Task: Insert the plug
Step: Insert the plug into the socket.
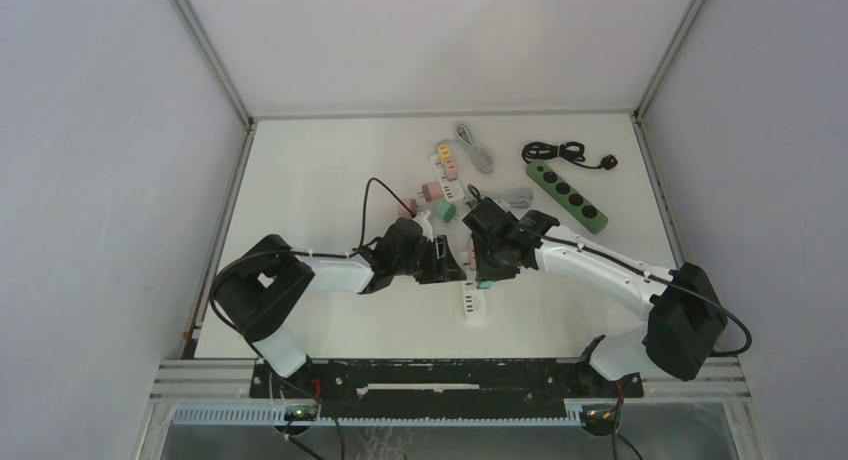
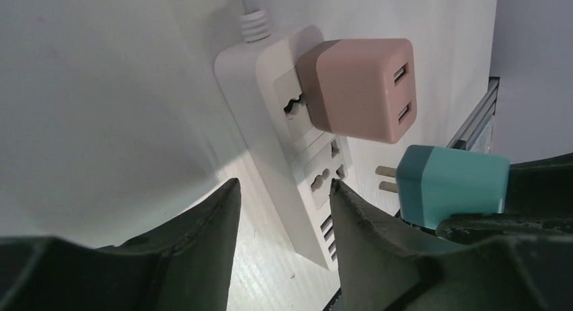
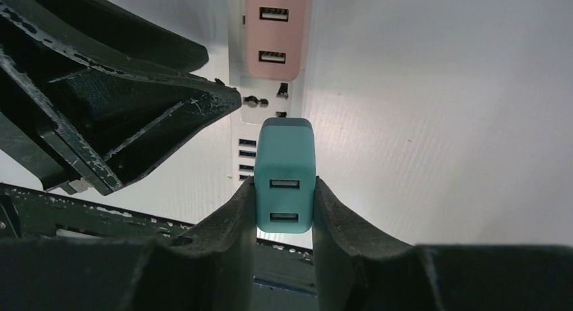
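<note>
A white table is being viewed from above, with two black-and-white arms meeting near its middle, a little toward the near edge.

On the left, the left claw is being shown partly open and gripping nothing. Its fingers are being set either side of a white power strip, one fingertip right at the strip's edge and the other apart from it. The strip is lying flat, its long axis running roughly from the near edge toward the far edge. A pink adapter is sitting plugged in at the cable end. The next socket, between that adapter and a row of USB ports, is standing free.

To the right, the right claw is being shown closed on a teal plug, which is being pinched by its two side faces. The plug is being held just off the free socket. Its two flat prongs are pointing at the strip's face without touching it, and a clear gap is showing. The right arm is the one carrying the plug, and the socket is lying straight ahead of the prongs. The coming move is probably a short push along the prongs' own axis, with the blades squared to the slots.

Farther right, toward the far right corner, a green power strip and a coiled black cable are lying apart from the work.
</note>
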Action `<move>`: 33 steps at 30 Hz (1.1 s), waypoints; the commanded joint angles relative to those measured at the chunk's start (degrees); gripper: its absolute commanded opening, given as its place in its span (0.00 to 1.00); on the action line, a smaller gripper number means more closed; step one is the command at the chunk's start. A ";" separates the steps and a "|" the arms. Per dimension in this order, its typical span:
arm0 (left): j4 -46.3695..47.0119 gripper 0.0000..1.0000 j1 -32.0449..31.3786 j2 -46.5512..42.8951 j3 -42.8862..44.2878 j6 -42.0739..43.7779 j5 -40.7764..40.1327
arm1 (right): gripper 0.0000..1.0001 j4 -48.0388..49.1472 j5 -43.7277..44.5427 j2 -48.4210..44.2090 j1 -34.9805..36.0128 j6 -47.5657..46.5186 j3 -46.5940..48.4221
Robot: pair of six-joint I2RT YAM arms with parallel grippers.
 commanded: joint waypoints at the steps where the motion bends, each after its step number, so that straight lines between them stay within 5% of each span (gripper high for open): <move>1: 2.63 0.54 -0.95 2.04 3.49 -1.23 1.58 | 0.00 5.20 -1.30 -0.65 -0.93 -0.56 -1.24; 13: 2.16 0.43 -1.17 5.21 3.99 -2.86 1.16 | 0.00 7.68 -1.21 0.37 -1.56 -0.98 -3.31; 33: 2.02 0.38 -1.28 5.24 3.94 -3.28 1.24 | 0.00 8.65 1.05 3.13 -1.57 -0.46 -3.66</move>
